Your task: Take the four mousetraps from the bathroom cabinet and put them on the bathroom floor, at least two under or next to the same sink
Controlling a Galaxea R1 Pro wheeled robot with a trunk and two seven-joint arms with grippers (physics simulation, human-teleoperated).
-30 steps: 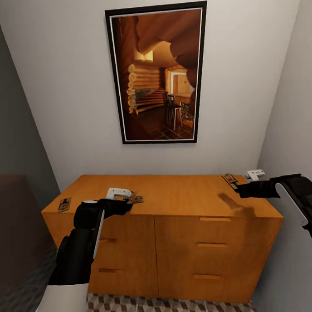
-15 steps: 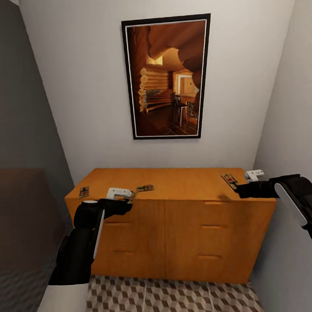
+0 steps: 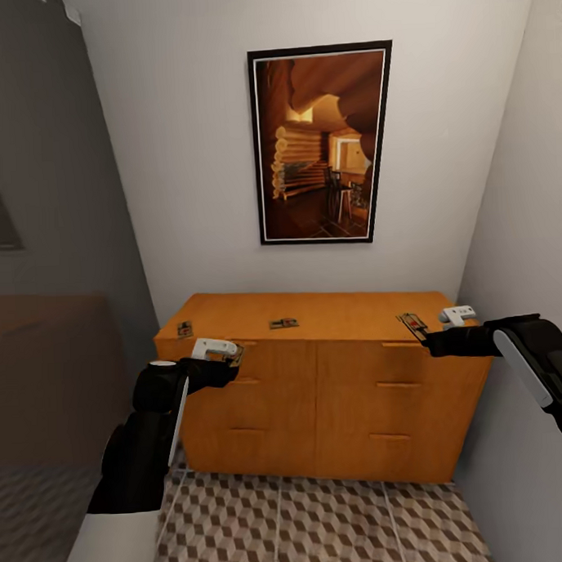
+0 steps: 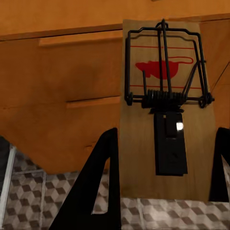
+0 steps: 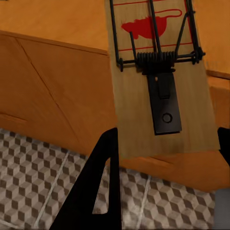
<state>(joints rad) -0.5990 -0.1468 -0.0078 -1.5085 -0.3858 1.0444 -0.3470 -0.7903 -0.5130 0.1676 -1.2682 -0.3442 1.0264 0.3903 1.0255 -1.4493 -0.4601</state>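
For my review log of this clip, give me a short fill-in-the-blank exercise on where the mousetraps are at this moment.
1. The left tool holds ____ mousetrap.
2. On the cabinet top lie ____ loose mousetraps.
3. The printing on the mousetrap in the right tool shows a red ____.
4. The cabinet stands on a floor with a ____ pattern.

Missing words: one; two; mouse; cube

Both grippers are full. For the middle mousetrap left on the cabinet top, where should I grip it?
Probably pinch the middle mousetrap across its narrow width, coming from above: it lies flat on the cabinet top, clear of the other loose trap, so only its thin edges offer purchase.
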